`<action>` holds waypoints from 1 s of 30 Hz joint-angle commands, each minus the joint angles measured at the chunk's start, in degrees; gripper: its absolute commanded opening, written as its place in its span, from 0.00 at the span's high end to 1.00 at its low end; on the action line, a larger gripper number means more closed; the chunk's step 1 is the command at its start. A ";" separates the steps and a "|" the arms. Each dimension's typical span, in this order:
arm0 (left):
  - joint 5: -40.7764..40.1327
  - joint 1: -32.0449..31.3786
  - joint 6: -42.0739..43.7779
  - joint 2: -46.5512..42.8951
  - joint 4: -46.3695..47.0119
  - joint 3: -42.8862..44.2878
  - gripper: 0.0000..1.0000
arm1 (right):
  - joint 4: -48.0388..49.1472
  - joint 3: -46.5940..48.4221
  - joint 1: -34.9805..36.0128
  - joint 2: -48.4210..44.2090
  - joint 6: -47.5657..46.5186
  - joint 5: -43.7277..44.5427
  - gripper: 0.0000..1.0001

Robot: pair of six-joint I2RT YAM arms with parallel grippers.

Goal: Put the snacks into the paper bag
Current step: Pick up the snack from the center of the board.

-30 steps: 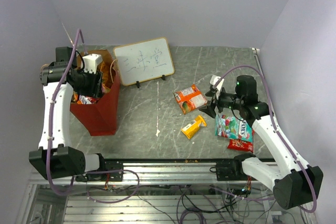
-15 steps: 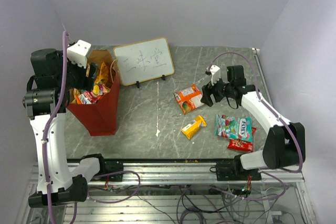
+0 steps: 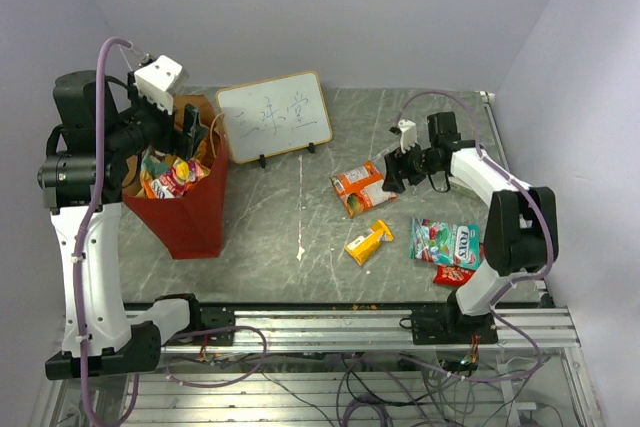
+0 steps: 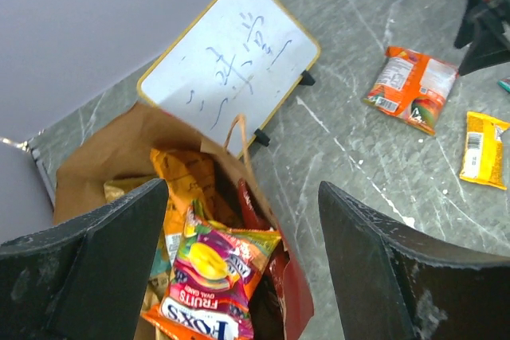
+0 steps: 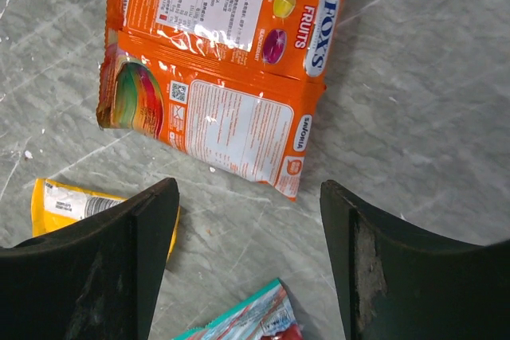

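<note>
Snacks [image 4: 211, 280] sit in the paper bag [image 3: 195, 217]; my left tool [image 4: 239, 264], released, has lifted clear above it. My right tool [image 5: 247, 260], spread empty, has swung over the orange packet [image 5: 215, 77] on the worktop [image 3: 270, 237].

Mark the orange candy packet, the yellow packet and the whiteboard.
orange candy packet [image 5: 215, 85], right wrist view, middle of its printed back.
yellow packet [image 3: 368, 243], top view, its middle.
whiteboard [image 4: 231, 57], left wrist view, centre of the writing surface.
</note>
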 commanded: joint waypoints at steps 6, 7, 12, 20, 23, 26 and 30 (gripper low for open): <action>1.46 -12.34 2.47 5.01 -1.22 5.50 0.13 | -4.44 5.02 -0.24 7.95 -1.27 -3.69 0.35; 0.20 -15.24 2.71 5.47 -1.27 5.73 0.13 | -4.46 5.04 -0.24 8.23 -1.30 -3.70 0.35; -6.32 -26.70 4.59 8.19 -0.84 6.19 0.12 | -3.97 4.57 -0.24 9.81 -1.77 -3.70 0.35; -12.49 -39.31 6.96 13.10 2.57 4.14 0.13 | -1.71 2.84 -0.24 11.90 -2.66 -4.18 0.38; -15.89 -43.10 7.09 14.49 5.72 2.46 0.13 | -1.37 2.91 -0.26 12.59 -2.65 -4.46 0.46; -17.73 -45.02 6.34 16.50 8.14 1.88 0.13 | -0.70 2.84 -0.33 12.55 -2.70 -4.62 0.57; -18.79 -45.69 4.20 19.38 10.03 2.90 0.13 | -0.74 3.40 -0.80 12.36 -3.64 -5.40 0.73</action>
